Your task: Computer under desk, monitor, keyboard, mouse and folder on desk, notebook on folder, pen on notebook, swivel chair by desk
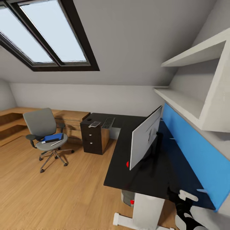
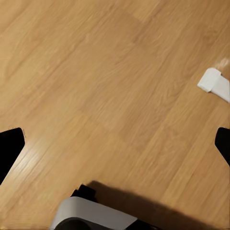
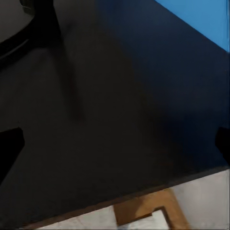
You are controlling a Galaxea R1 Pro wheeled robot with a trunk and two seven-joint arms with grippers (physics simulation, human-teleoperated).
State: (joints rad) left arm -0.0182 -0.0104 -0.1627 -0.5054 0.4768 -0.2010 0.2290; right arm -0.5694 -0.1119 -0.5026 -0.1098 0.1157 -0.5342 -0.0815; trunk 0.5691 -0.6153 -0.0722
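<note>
The black L-shaped tabletop (image 1: 150, 172) occupies the right half of the head view, backed by a long blue wall panel (image 1: 191, 150). The monitor (image 1: 145, 137) stands upright on the tabletop, seen at an angle from its pale screen side, with a red light at its lower corner. The keyboard (image 1: 108, 122) lies on the far section of the tabletop, above the drawer unit (image 1: 91, 139). Just beside it, a small dark object that may be the mouse (image 1: 95, 124) rests on the drawer unit end; its identity cannot be confirmed.

The swivel chair (image 1: 44, 134) stands on the wooden floor (image 1: 64, 191), well apart from the tabletop. On its seat lies the folder (image 1: 53, 137), with the pen (image 1: 56, 143) beside it near the seat's front edge.

Left fingers (image 2: 9, 148): spread apart over bare floor, nothing between them. A white support foot (image 2: 214, 84) lies near.

Right fingers (image 3: 9, 148): spread apart above the tabletop surface near its edge, holding nothing. The right arm (image 1: 187, 210) is visible at the lower right of the head view
</note>
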